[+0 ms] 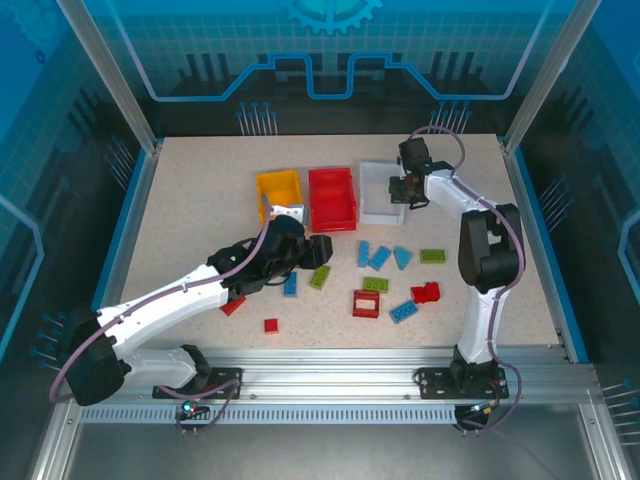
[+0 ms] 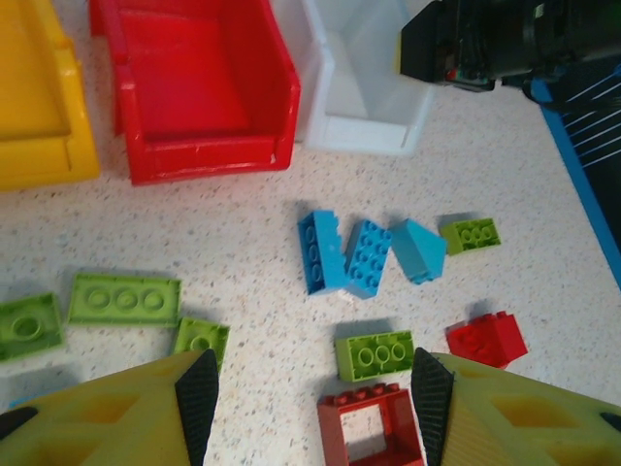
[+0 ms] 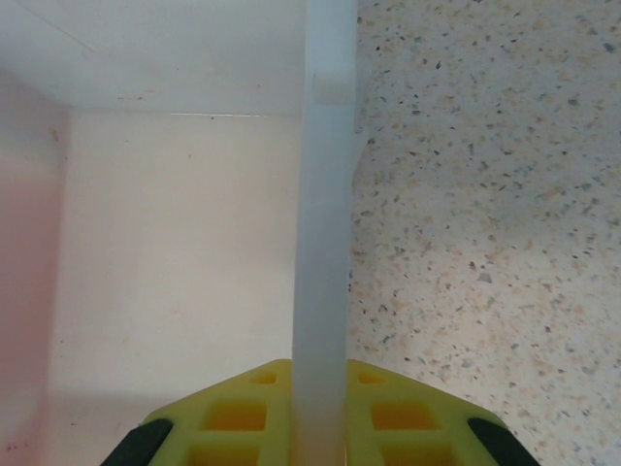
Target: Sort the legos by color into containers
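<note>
Found sorting hardly begun. Saw red bin [image 2: 209,155] and white bin [image 2: 364,131] empty, yellow bin [image 2: 44,160] seemingly too. Noted legos [image 2: 367,257] loose on table [image 2: 223,243], 6 o'clock of them. Logged left gripper [image 2: 315,408] half-spread above, holding nothing; right gripper [image 3: 320,437] pinched on white bin's 3 o'clock wall.

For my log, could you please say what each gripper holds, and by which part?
The right gripper clamps the white bin by its side wall; left gripper is open, holding nothing.
</note>
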### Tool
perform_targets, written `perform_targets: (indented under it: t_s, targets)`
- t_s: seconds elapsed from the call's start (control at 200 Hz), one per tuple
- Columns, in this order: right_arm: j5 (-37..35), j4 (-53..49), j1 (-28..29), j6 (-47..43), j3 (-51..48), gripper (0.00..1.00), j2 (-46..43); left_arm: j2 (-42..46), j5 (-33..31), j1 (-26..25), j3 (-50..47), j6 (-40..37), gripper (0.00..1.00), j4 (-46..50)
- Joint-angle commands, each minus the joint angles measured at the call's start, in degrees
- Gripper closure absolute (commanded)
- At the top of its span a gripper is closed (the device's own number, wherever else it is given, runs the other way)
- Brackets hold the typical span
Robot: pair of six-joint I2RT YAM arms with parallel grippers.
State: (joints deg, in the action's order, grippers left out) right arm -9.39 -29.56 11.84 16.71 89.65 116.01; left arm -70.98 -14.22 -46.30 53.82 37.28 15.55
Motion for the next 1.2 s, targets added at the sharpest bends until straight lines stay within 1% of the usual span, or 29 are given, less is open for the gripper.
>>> perform_targets:
  t_s: [0.0, 0.12, 0.235, 0.295, 0.37, 0.48, 0.58, 0.675, 0.745, 0.855, 0.975, 1.056, 1.196]
  targets:
    - [1.50, -1.16, 0.76, -0.10, 1.94, 0.85, 0.84, 0.95, -2.33, -0.42, 1.58, 2.24, 0.41, 6.17]
    - [1.42, -1.70, 0.94, -0.01, 1.40, 0.68, -0.58, 2.34, -4.43, -0.12, 1.98, 4.06, 0.41, 11.28]
    - [0.84, -2.70, 0.99, -0.27, 0.39, 0.52, -4.62, 3.95, -5.04, 1.45, 2.34, 4.95, 0.41, 16.01]
    - [0.42, -3.65, 0.95, -0.21, -0.35, 0.48, -7.86, 4.69, -4.45, 3.52, 2.63, 5.25, 0.41, 18.70]
    - [0.37, -3.93, 1.38, 0.40, -2.44, 0.46, -13.61, 5.44, -3.94, 6.73, 3.56, 5.03, 0.41, 22.84]
    - [0.95, -3.92, 4.45, 1.99, -6.94, 0.41, -23.10, 6.02, -1.24, 12.79, 4.40, 2.73, 0.38, 26.58]
    - [2.80, -3.14, 10.66, 4.70, -12.67, 0.38, -31.62, 5.33, 2.14, 18.23, 4.97, -1.28, 0.34, 28.64]
    - [3.20, -1.61, 19.57, 7.76, -19.16, 0.33, -39.13, 3.09, 3.68, 23.01, 5.48, -6.76, 0.29, 30.10]
    - [4.18, 0.28, 26.40, 10.50, -23.90, 0.28, -43.36, 0.50, 4.73, 26.16, 5.92, -10.23, 0.28, 30.58]
    - [4.89, 2.85, 36.14, 15.11, -29.82, 0.25, -47.64, -4.57, 5.97, 29.37, 6.20, -14.86, 0.27, 29.54]
    - [0.63, 5.09, 45.81, 19.29, -34.22, 0.22, -50.10, -10.73, 6.59, 31.34, 6.44, -18.31, 0.27, 26.69]
    - [-1.91, 5.86, 49.46, 21.27, -36.03, 0.21, -50.25, -15.21, 7.34, 33.07, 6.99, -19.45, 0.27, 24.74]
    - [-1.80, 6.86, 50.56, 22.66, -37.61, 0.21, -49.41, -22.60, 7.63, 34.44, 9.24, -21.49, 0.29, 22.30]
